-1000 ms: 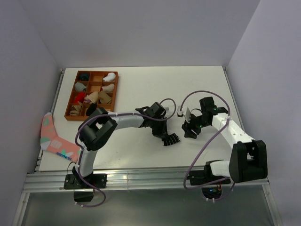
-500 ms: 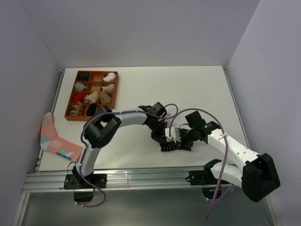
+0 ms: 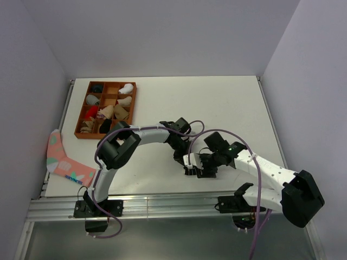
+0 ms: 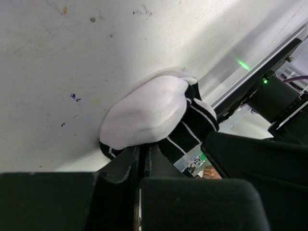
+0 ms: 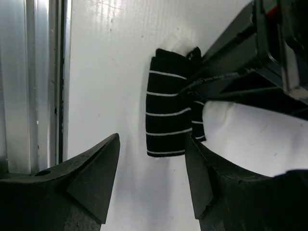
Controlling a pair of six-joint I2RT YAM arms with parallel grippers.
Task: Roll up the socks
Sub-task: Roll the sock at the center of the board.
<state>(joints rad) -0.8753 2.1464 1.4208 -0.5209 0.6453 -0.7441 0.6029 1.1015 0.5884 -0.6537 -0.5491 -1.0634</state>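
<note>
A black sock with thin white stripes and a white toe (image 4: 154, 113) lies on the white table near the front edge. My left gripper (image 4: 143, 151) is shut on its edge, fingers pressed together. In the right wrist view the same sock (image 5: 166, 113) shows as a folded black band, with the left gripper (image 5: 231, 72) gripping its far side. My right gripper (image 5: 151, 144) is open, its fingertips (image 5: 108, 149) straddling the near end of the sock without touching it. In the top view both grippers (image 3: 183, 158) (image 3: 200, 169) meet over the sock (image 3: 191, 171).
A brown compartment tray (image 3: 132, 103) with several sock bundles stands at the back left. A pink sock with teal patches (image 3: 62, 160) hangs over the table's left edge. The aluminium rail (image 5: 29, 86) runs along the near edge, close to the sock.
The right arm has swung left from mid-table and lowered its open gripper to the sock. The left gripper has shifted slightly nearer with the sock, still shut.
</note>
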